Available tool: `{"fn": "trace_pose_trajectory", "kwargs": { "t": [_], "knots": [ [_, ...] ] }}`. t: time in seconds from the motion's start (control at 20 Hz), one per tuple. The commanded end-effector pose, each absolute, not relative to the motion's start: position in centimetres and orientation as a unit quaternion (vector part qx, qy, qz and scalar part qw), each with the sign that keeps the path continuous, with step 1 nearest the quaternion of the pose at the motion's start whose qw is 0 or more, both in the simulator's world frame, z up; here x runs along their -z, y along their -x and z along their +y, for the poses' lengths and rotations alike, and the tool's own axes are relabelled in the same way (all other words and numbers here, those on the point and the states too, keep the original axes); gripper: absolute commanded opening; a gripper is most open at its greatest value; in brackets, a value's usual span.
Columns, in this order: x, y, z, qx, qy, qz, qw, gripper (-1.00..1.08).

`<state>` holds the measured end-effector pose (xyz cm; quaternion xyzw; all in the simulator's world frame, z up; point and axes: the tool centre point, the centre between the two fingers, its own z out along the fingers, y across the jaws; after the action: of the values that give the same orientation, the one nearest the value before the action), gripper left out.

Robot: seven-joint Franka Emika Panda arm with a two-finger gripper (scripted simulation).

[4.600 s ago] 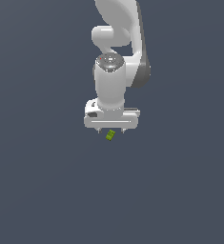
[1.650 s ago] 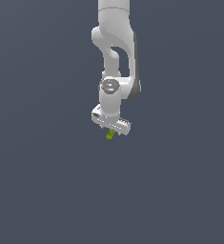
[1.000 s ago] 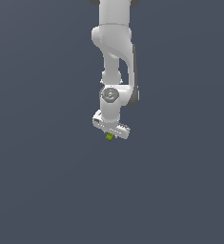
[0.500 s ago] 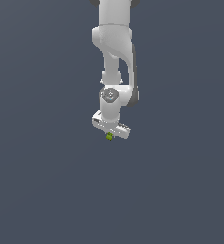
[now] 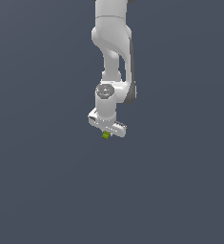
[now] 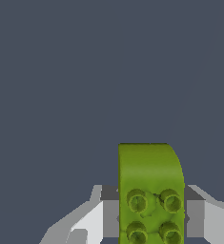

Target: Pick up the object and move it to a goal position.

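The object is a small yellow-green block [image 5: 106, 136] with round studs on one face. It hangs under the white arm in the exterior view, held between the fingers of my gripper [image 5: 106, 135]. In the wrist view the block [image 6: 149, 190] fills the lower middle, with a grey finger [image 6: 109, 212] pressed on one side and another finger [image 6: 195, 214] on the other. The gripper is shut on the block and holds it in the air. No goal marker shows in either view.
The white Franka arm [image 5: 112, 52] comes down from the top of the exterior view. Around it there is only a plain dark grey-blue background, with no other objects or edges in sight.
Over the earlier frames the arm came down to the block and the gripper turned, the block staying nearly in place. In the last half second the arm and block have moved a little to the left and up in the exterior view.
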<state>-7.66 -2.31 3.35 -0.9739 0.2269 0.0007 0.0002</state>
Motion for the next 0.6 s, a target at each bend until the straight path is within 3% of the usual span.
{"fn": "trace_pose_trajectory", "kwargs": {
  "t": [0.0, 0.55],
  "knots": [
    [-4.7, 7.4, -3.5, 0.0, 0.974, 0.227, 0.0, -1.0],
    [-13.7, 5.8, -11.6, 0.0, 0.974, 0.228, 0.0, -1.0]
  ]
}}
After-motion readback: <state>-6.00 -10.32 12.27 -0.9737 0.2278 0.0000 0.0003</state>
